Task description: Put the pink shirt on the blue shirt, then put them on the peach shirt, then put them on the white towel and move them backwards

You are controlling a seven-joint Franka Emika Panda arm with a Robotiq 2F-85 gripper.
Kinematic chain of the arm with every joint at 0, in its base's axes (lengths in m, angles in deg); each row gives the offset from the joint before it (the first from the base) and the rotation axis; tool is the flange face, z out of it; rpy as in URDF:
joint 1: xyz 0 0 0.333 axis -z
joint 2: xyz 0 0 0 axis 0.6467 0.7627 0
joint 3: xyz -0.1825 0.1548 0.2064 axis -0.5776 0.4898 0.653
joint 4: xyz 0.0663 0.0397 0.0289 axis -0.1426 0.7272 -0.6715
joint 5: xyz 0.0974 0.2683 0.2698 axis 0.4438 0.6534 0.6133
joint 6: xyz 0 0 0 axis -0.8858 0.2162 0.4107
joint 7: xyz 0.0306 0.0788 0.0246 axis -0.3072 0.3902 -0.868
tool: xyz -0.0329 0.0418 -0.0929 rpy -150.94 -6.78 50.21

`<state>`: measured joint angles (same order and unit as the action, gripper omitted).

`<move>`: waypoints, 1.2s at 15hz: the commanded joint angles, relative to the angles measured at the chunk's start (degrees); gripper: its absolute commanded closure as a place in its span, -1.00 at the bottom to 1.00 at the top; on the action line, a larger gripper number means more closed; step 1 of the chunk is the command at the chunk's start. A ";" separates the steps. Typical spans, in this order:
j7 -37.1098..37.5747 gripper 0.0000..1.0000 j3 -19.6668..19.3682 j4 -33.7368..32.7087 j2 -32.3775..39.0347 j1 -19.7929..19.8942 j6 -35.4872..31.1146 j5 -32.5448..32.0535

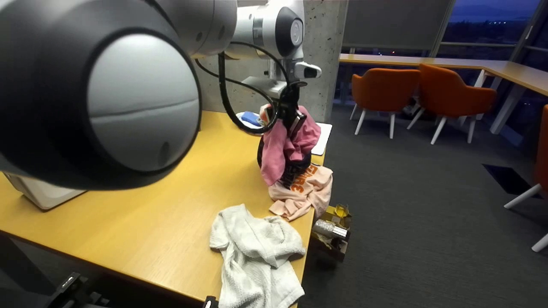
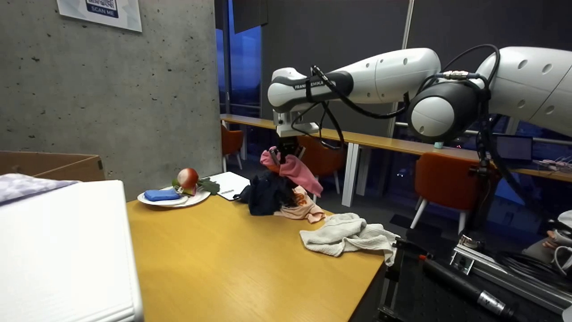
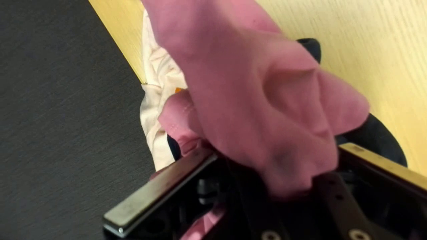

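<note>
My claw (image 2: pixel 287 155) is clamped on the pink shirt (image 3: pixel 233 83), its loose folds draping below my grip, above the table (image 2: pixel 214 264). With me as the dial's centre in an exterior view, the blue shirt (image 2: pixel 268 194) lies heaped just below, toward seven o'clock; whether the two touch I cannot tell. The peach shirt (image 2: pixel 308 208), rumpled, sits between five and six o'clock and meets the blue shirt. At eight o'clock a white plate (image 2: pixel 201 197) carries a blue pad (image 2: pixel 161 195). The white towel (image 2: pixel 351 235) lies crumpled at five, past the peach shirt, at the table's edge. Farther off, an orange chair (image 2: pixel 447 183) stands just after three.
</note>
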<state>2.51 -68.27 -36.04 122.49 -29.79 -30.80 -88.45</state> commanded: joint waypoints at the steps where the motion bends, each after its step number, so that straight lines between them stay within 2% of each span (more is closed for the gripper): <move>1: 2.55 0.89 0.60 -1.67 4.31 -0.78 0.17 0.49; 6: 5.27 0.89 0.40 -2.05 7.67 -1.17 0.61 0.53; 8: 5.53 0.04 0.42 -2.03 7.84 -1.00 1.04 0.57; 10: 5.14 -0.04 0.63 -1.93 7.43 -0.75 1.77 0.74; 16: 1.94 -0.87 -0.13 -0.32 4.69 -1.35 1.41 -0.69; 17: 1.36 -0.98 -0.51 -0.27 4.42 -1.71 1.11 -1.27; 18: 0.62 -1.00 -0.87 -0.12 4.11 -2.20 1.00 -1.93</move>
<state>5.25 -68.22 -36.42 128.14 -31.02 -30.78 -88.80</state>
